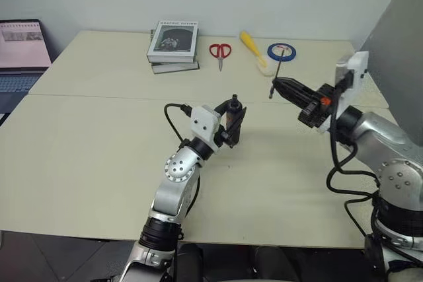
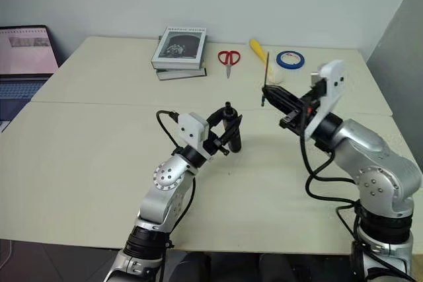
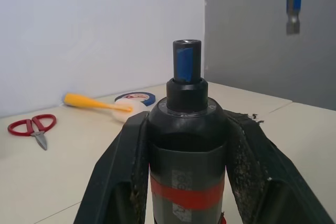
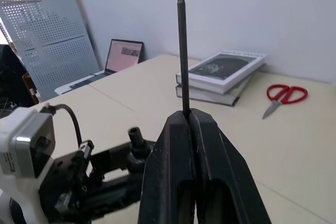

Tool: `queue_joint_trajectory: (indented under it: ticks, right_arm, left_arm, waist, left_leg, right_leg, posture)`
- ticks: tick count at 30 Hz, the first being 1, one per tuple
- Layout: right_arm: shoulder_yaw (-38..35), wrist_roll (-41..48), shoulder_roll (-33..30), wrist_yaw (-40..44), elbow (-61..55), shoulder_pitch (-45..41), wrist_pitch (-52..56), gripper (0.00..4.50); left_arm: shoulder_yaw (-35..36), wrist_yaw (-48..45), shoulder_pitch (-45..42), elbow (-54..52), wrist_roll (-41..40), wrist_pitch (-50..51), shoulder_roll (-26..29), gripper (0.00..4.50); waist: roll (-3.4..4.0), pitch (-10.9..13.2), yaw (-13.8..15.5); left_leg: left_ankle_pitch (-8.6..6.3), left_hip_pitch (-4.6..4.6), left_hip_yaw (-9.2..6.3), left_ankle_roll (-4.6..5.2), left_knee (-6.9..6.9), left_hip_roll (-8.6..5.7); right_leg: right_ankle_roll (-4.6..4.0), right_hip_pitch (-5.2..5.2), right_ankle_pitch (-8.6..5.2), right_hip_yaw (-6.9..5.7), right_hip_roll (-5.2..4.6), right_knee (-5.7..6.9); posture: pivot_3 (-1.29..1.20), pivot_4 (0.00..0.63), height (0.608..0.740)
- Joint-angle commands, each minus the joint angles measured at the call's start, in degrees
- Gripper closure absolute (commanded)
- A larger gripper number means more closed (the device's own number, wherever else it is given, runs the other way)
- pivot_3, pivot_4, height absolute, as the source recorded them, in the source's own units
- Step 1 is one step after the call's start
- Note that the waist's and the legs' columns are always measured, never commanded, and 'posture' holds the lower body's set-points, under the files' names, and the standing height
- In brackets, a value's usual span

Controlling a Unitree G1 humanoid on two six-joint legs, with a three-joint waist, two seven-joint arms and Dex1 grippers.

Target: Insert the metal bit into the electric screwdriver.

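The electric screwdriver [image 3: 186, 145], black with a red band and a blue tip [image 3: 185, 62], stands nearly upright above the middle of the table. My left gripper [image 1: 231, 125] is shut on its body. To the right and a little higher, my right gripper [image 1: 277, 86] is shut on the metal bit [image 4: 181, 45], a thin dark rod that stands almost vertical, most of it above the fingers. The bit's lower end [image 3: 293, 3] hangs apart from the screwdriver's tip, off to its side and higher.
At the table's far edge lie a stack of books [image 1: 173, 45], red-handled scissors [image 1: 221, 51], a yellow-handled brush [image 1: 254, 49] and a blue tape roll [image 1: 281, 51]. A laptop [image 1: 23, 54] sits far left. A grey panel [image 1: 403, 44] stands on the right.
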Motion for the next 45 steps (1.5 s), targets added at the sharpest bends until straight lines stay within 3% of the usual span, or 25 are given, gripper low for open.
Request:
queue_joint_trajectory:
  ticks: [1,20,45]
  right_arm:
    - [3.4,-2.9,1.6,-3.0,-3.6,-2.6,-2.4,4.5]
    - [12.2,-16.0,8.0,-6.9,4.6,-10.4,-4.8,4.5]
    - [13.6,-16.3,12.4,-8.9,-1.4,-7.7,0.3,4.5]
  left_arm:
    - [0.9,3.5,-1.9,-2.6,1.4,1.1,-1.0,2.84]
    - [-1.1,4.9,-1.1,-2.3,3.8,2.1,-0.9,2.84]
    - [-0.6,4.9,-2.0,-1.2,3.7,2.0,-0.3,2.84]
  waist:
    - [0.0,0.0,0.0]
    - [0.01,0.0,0.0]
    - [0.01,0.0,0.0]
  left_leg:
    - [0.0,-0.01,-0.02,0.0,0.0,0.0]
    - [0.0,-0.05,-0.03,0.0,-0.08,0.01]
    - [0.0,-0.05,-0.08,0.0,-0.16,0.03]
  right_leg:
    - [0.0,0.0,0.0,-0.01,0.0,0.0]
    - [-0.06,-0.04,-0.03,-0.04,0.0,-0.05]
    - [-0.12,-0.07,-0.09,-0.1,0.01,-0.06]
  posture:
    - [0.0,0.15,0.74]
    - [0.0,0.15,0.74]
    - [0.0,0.15,0.74]
